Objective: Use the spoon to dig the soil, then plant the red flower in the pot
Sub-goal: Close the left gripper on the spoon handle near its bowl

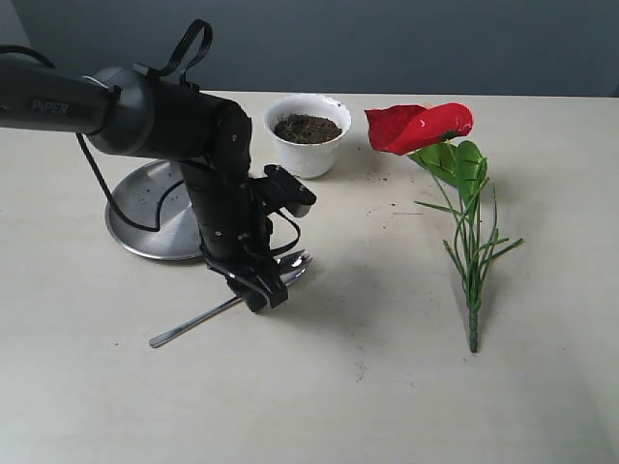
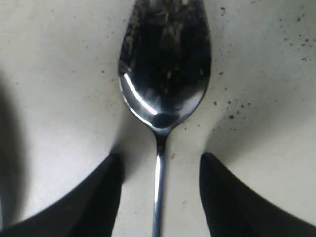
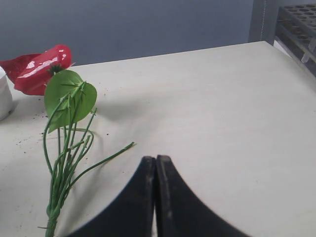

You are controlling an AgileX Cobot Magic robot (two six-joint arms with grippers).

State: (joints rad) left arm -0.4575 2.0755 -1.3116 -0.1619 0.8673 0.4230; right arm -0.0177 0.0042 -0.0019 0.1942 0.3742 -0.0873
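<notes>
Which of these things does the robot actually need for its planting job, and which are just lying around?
For the job:
spoon
soil
pot
red flower

Just lying about:
steel plate
dark rack

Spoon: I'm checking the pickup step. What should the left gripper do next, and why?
Probably close the left gripper on the handle of the spoon: it lies flat on the table, the thin handle running between the open jaws, touching neither.
</notes>
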